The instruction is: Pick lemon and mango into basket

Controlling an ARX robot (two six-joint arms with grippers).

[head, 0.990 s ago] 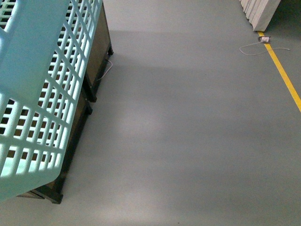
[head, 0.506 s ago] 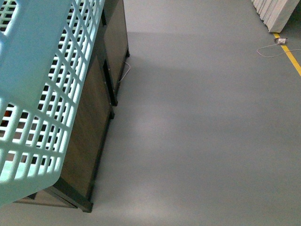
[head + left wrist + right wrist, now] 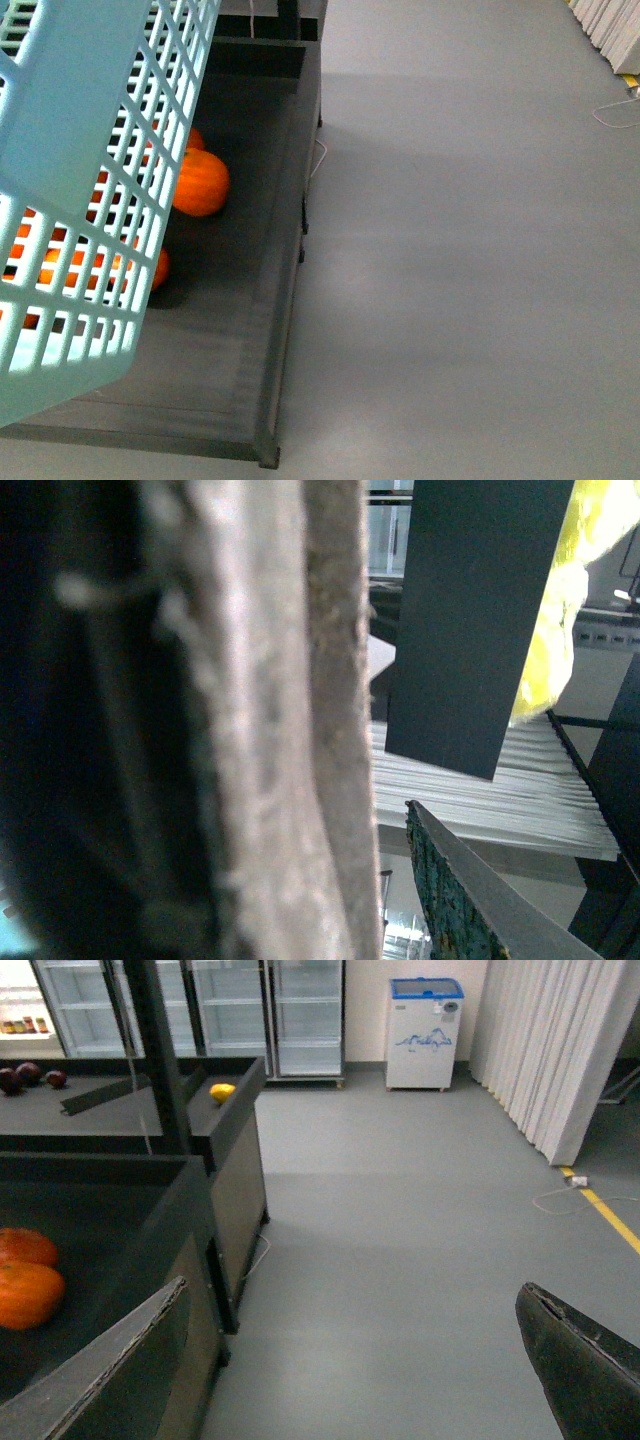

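- Though cut off by the picture's edges, light turquoise plastic basket (image 3: 90, 200) with slotted walls at the near left of the front view, tilted, close to the camera.
- Behind and beneath, long dark display bin (image 3: 272, 360) with raised rim, running near to far along the left; bare grey floor (image 3: 450, 280) to the right.
- In that bin, round orange citrus fruit just right of the basket's wall, lying on the bin's floor, outside the basket.
- Nearer, another orange fruit (image 3: 160, 268) half hidden behind the slots; more orange patches showing through them.
- Cannot tell whether anything lies inside the basket.
- Small bright-yellow oval lemon (image 3: 222, 1091) seen only from the right wrist: resting on the corner of a farther dark stand (image 3: 242, 1180), beyond the bin, well apart from the orange fruit.
- Right gripper (image 3: 352, 1288) over bare floor beside the bin, its two dark fingers (image 3: 590, 1370) spread wide, released, gripping nothing.
- Left wrist picture blurred: pale grey-brown band (image 3: 270, 720) pressed against the lens, one green-flecked finger (image 3: 470, 900) beside it, dark flat panel (image 3: 470, 620) beyond.
- Left gripper (image 3: 400, 900): cannot tell whether clenched or released, nor whether grasping anything.
- Far off from the right wrist: white chest freezer (image 3: 425, 1030) with blue lid, glass-door coolers (image 3: 305, 1015), white curtain (image 3: 540, 1050), yellow floor line (image 3: 612, 1218), dark red fruit (image 3: 12, 1080) on the far stand.
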